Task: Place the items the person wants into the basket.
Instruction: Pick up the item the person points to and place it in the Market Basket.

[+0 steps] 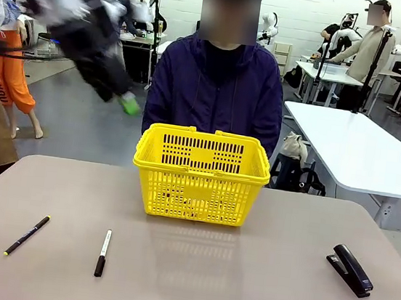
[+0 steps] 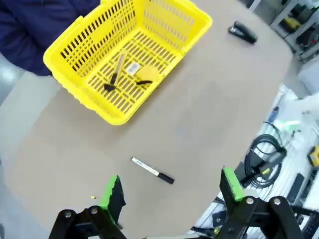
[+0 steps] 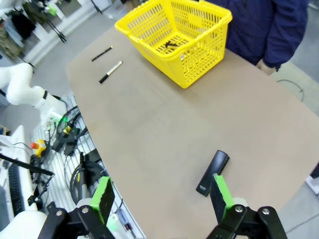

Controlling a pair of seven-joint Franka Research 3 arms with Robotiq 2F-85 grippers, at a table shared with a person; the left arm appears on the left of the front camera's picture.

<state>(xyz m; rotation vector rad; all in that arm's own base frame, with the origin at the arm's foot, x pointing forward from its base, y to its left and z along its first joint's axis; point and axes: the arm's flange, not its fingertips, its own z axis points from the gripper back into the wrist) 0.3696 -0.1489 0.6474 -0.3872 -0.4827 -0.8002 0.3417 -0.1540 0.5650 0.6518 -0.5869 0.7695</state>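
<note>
Left end effector (image 2: pixel 171 185) is fully open and holds nothing. It sits high over the near-left tabletop (image 1: pixel 241 294) and shows as a blur at upper left in the front view. Right end effector (image 3: pixel 162 193) is also wide open and empty, hovering well above the near-right corner.

Person (image 1: pixel 218 94) stands at the far edge, just behind the basket.

Basket (image 1: pixel 196 193) is upright at far centre of the tabletop.

Stapler (image 1: pixel 350 269) lies flat at near right, well apart from the basket. In the right wrist view it sits just ahead of that end effector's right finger.

Hammer (image 2: pixel 114 74) is on the basket floor. Tape measure (image 2: pixel 146 74) is in the basket too, just beside the hammer.

Marker (image 1: pixel 103 252) and pen (image 1: pixel 27 235) lie at near left, outside the basket.

Progress looks like two of five items done. The stapler, marker and pen are left, assuming the person wants them. The right arm looks best placed for the stapler: descend, close across the stapler's body, carry far-left and drop it in the basket.
</note>
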